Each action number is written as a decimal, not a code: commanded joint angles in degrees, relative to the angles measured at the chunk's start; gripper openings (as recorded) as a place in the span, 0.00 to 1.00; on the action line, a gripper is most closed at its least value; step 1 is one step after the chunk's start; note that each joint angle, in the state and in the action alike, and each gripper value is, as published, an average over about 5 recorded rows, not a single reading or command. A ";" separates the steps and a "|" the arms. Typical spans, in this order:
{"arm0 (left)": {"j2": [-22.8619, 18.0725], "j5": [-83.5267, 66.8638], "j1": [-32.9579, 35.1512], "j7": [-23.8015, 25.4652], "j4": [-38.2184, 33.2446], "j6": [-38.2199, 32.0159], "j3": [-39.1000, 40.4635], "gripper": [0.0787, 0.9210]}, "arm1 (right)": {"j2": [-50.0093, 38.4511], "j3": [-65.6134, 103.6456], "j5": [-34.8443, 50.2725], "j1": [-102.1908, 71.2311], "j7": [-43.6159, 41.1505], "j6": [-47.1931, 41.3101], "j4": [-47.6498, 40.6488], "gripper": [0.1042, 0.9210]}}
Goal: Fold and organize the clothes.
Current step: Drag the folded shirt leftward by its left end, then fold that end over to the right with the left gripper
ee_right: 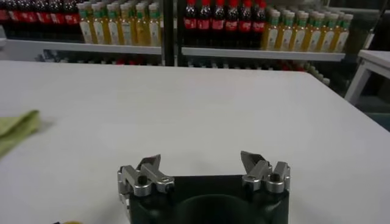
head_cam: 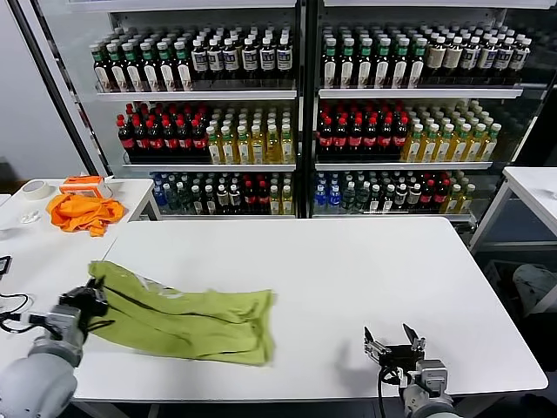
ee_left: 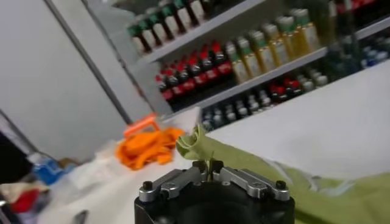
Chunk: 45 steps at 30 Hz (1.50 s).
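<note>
The lime yellow-green cotton T-shirt (head_cam: 187, 318) lay crumpled and partly folded on the white table (head_cam: 365, 279), toward eight o'clock of the table's middle, near the front edge. It looked soft, light and floppy, so it would likely sag and bunch wherever it was lifted. A corner or a hem seemed the best place to take hold. The left claw (head_cam: 87, 300) sat at the shirt's nine o'clock end, pinched together on a small bunch of the cloth, which stuck up between its tips in the left wrist view (ee_left: 198, 143). The right claw (head_cam: 393, 341) waited near the table's front edge at about five o'clock, tips wide apart, holding nothing. A bright orange cloth (head_cam: 84, 212) lay on a side table at ten o'clock.
</note>
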 commanded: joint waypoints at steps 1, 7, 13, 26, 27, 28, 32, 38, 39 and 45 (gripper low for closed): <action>-3.59 -10.17 0.42 -1.55 -8.58 2.29 3.42 0.02 | -0.27 0.05 -0.05 0.18 0.14 -0.13 0.17 0.88; -6.63 -13.00 -2.08 -1.14 -10.75 2.28 10.53 0.02 | -0.15 0.31 -0.33 -0.33 0.19 -0.17 0.17 0.88; -7.35 -13.98 -4.29 -1.32 -8.67 2.28 13.13 0.02 | 0.24 0.20 -0.89 -0.56 0.22 -0.18 0.06 0.88; -14.57 -18.21 -11.80 -5.60 -4.88 2.26 21.62 0.02 | 1.25 -0.02 -2.49 -0.71 0.33 -0.23 -0.06 0.88; -14.94 -18.57 -12.44 -5.79 -4.50 2.25 21.98 0.02 | 1.23 0.07 -2.49 -0.76 0.33 -0.25 0.00 0.88; -15.36 -18.93 -13.03 -5.97 -4.15 2.25 22.37 0.02 | 1.22 0.20 -2.49 -0.82 0.34 -0.25 0.06 0.88; -17.24 -19.65 -14.96 -6.73 -2.83 2.24 23.96 0.02 | 1.39 0.72 -2.51 -1.05 0.38 -0.26 -0.01 0.88; -18.87 -20.52 -16.36 -7.55 -1.50 2.27 25.57 0.02 | 1.74 1.17 -2.62 -1.45 0.44 -0.27 0.00 0.88; -18.95 -20.63 -16.44 -7.64 -1.39 2.28 25.79 0.02 | 1.77 1.25 -2.64 -1.51 0.44 -0.27 -0.02 0.88; -19.76 -21.04 -16.66 -7.96 -1.17 2.29 26.74 0.02 | 1.84 1.35 -2.68 -1.70 0.43 -0.27 -0.11 0.88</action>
